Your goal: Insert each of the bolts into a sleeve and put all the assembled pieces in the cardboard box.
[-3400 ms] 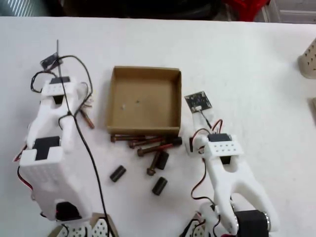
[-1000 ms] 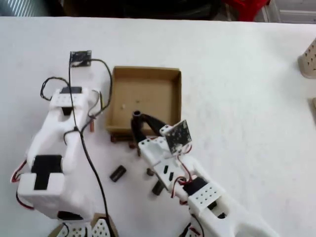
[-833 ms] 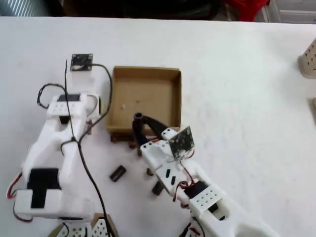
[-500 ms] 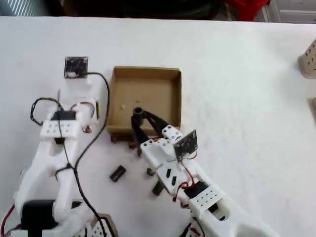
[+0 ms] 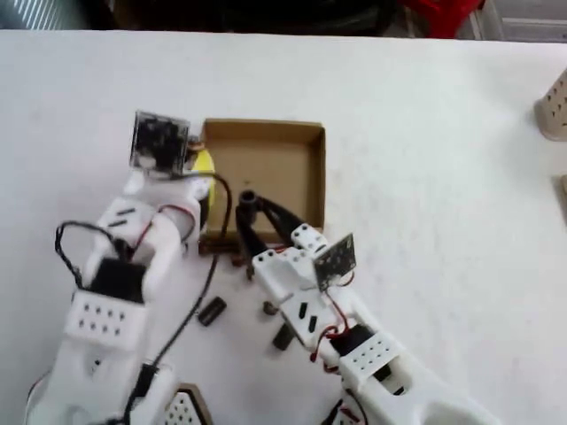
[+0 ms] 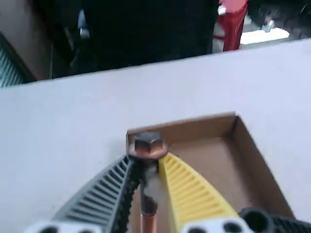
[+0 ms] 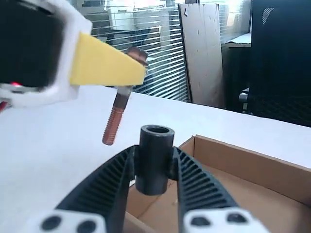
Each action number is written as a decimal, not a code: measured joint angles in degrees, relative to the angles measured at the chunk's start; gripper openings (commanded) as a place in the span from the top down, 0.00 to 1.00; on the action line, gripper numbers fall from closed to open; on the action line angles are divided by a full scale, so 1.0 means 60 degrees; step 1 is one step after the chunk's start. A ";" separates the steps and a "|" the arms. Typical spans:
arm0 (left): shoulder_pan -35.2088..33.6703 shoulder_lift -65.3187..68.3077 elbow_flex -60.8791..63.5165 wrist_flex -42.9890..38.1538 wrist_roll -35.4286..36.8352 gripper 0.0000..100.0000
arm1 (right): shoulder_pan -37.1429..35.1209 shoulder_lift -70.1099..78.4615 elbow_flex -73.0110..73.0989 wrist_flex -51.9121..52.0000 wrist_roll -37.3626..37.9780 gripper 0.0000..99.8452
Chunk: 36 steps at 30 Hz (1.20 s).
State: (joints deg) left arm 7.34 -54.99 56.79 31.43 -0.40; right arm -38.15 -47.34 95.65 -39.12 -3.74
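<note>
Left gripper (image 6: 146, 161) is clamping 1 bolt (image 6: 145, 145) by cardboard box (image 5: 261, 131) left rim. Right gripper (image 7: 154, 154) is clamping 1 upright sleeve (image 7: 154, 138) over box front. 0 assemblies boxed; loose sleeves (image 5: 211, 311) are lying on surface (image 5: 425, 133).

A copper hex-head bolt (image 6: 146, 145) hangs head-up, slightly tilted, pinched in the left gripper (image 6: 147, 162) by the open cardboard box's (image 5: 261, 130) left wall. A black sleeve (image 7: 154, 141) stands upright in the right gripper (image 7: 154, 156) over the box's near edge. Two loose sleeves (image 5: 211, 311) lie on the table (image 5: 443, 133) in front of the box.
</note>
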 measured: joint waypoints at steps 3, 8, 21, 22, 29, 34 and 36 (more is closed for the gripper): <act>0.0352 -0.1260 0.0996 -0.0982 0.0000 0.98 | 0.0000 0.0000 0.0000 -0.0073 0.0000 0.98; 0.0396 -0.2330 0.2125 -0.3238 -0.0073 0.98 | 0.0000 0.0000 0.0000 -0.0073 0.0000 0.98; 0.0454 -0.2725 0.1685 -0.3707 -0.0073 0.98 | 0.0190 0.2549 -0.0762 -0.1670 0.0000 0.98; 0.0454 -0.2725 0.1685 -0.3707 -0.0073 0.98 | 0.0190 0.3150 -0.0821 -0.2330 0.0000 0.98; 0.0967 -0.2725 0.1685 -0.3707 -0.0073 0.98 | 0.0264 0.7458 -0.1788 -0.6081 0.0000 0.98; 0.1890 -0.2799 0.2403 -0.3707 -0.0073 0.98 | 0.0249 0.8513 -0.1905 -0.7370 0.0000 0.98; 0.2081 -0.2813 0.2549 -0.3707 -0.0073 0.98 | 0.0249 0.8571 -0.1949 -0.7487 0.0000 0.98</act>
State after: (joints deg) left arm 19.82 -71.87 72.09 9.19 -0.84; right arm -36.66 4.09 83.96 -84.04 -3.74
